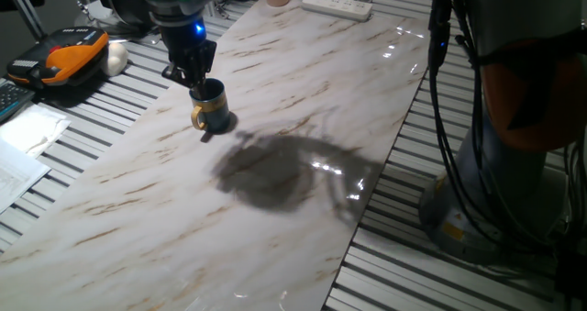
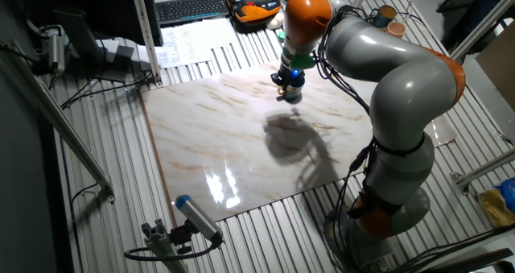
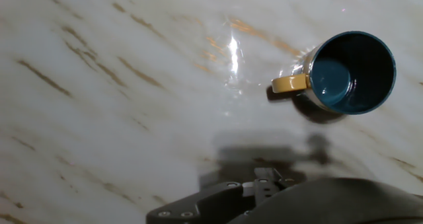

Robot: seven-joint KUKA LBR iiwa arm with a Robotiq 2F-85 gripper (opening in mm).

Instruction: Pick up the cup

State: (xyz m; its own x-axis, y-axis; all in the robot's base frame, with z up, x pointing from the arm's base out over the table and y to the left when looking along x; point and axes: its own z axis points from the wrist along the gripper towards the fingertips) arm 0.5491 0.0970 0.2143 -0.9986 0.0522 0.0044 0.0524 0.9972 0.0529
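Note:
The cup [image 1: 214, 107] is a small dark navy mug with a yellow handle, standing upright on the marble tabletop [image 1: 303, 91]. My gripper [image 1: 194, 76] hangs just above and slightly in front of it, with its dark fingers closed and nothing between them. In the hand view the cup [image 3: 350, 72] sits at the upper right with its mouth facing the camera and its handle pointing left. The closed fingers show there at the bottom edge. In the other fixed view the gripper [image 2: 290, 86] hides most of the cup.
A white power strip [image 1: 337, 5] lies at the far end of the table. An orange-and-black device [image 1: 69, 59] and papers [image 1: 23, 141] lie off the left side. The arm's base and cables [image 1: 495, 118] stand at the right. A keyboard [image 2: 191, 7] lies beyond the table.

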